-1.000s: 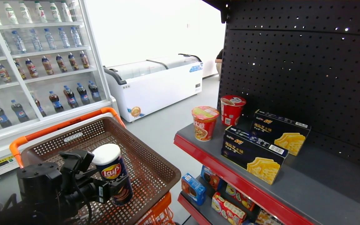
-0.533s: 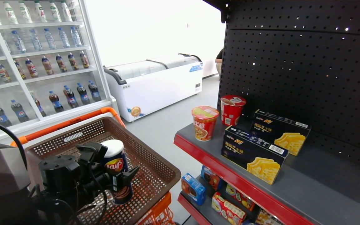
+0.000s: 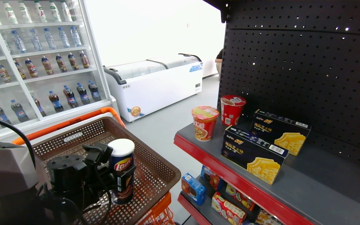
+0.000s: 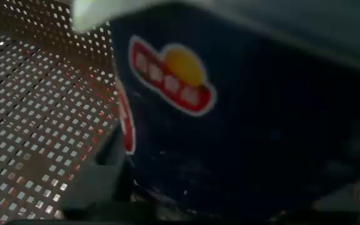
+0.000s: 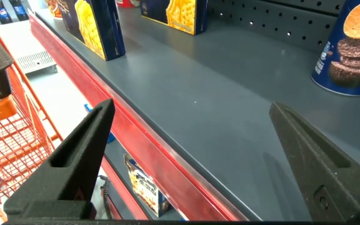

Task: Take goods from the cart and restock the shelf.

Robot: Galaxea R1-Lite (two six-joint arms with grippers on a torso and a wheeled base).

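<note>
Left end effector (image 3: 115, 172) clamps an upright can (image 3: 122, 162) at the basket (image 3: 165, 170); right end effector (image 5: 192, 107) hangs spread wide above the shelf (image 5: 230, 128).

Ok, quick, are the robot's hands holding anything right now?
Left gripper: jaws shut on the dark blue round chip can with a white lid.
Right gripper: jaws open, empty.
</note>
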